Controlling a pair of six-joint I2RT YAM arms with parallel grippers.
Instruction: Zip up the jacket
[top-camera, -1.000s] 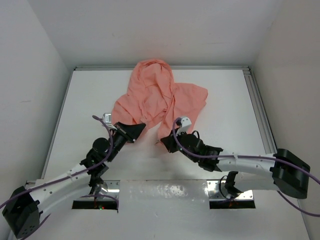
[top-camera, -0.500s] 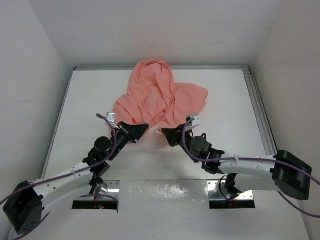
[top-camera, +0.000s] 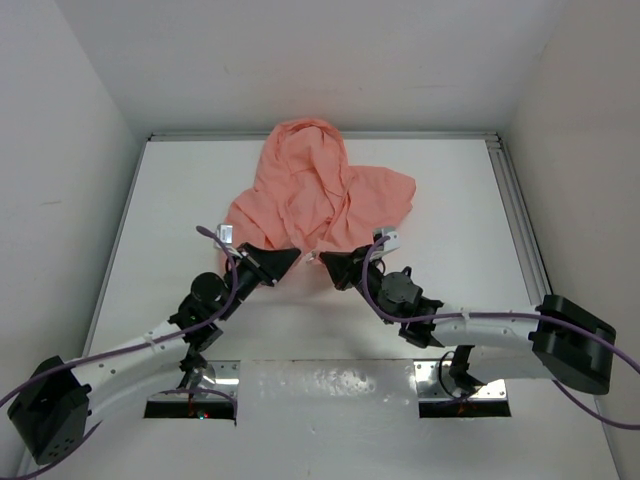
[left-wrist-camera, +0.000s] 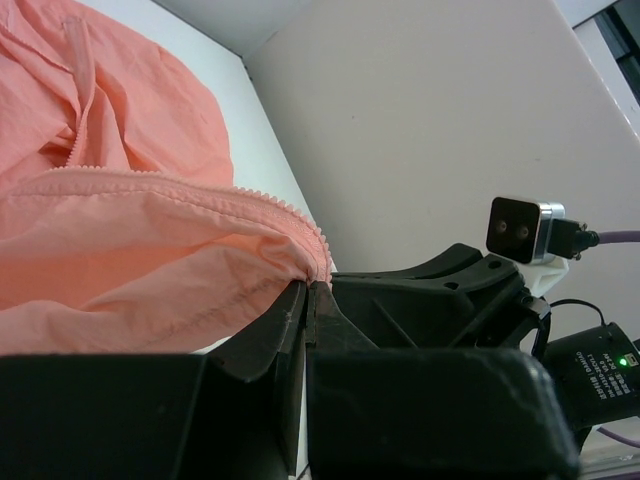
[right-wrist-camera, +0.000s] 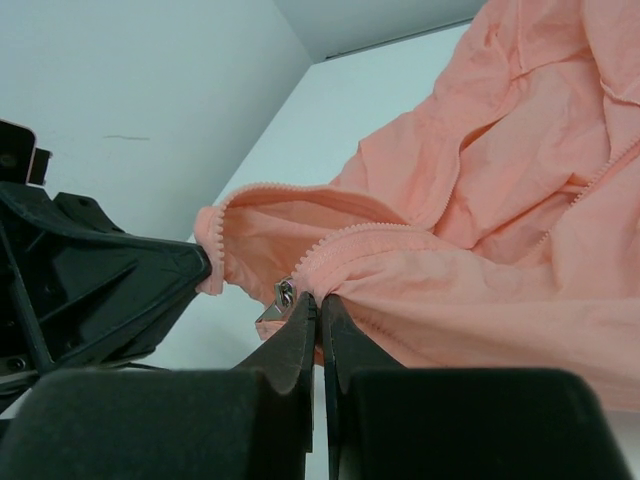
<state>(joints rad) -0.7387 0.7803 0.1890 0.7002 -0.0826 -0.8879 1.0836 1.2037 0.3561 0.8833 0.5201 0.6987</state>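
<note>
Pink jacket (top-camera: 318, 185) lies crumpled at far middle of white tabletop (top-camera: 470, 240). Left gripper (top-camera: 288, 257): jaws pinched tight on one zipper edge at hem. Right gripper (top-camera: 326, 262): jaws clamped on other edge, seemingly just beside metal slider (right-wrist-camera: 283, 297). Corners held close together, likely for mating zipper ends.
</note>
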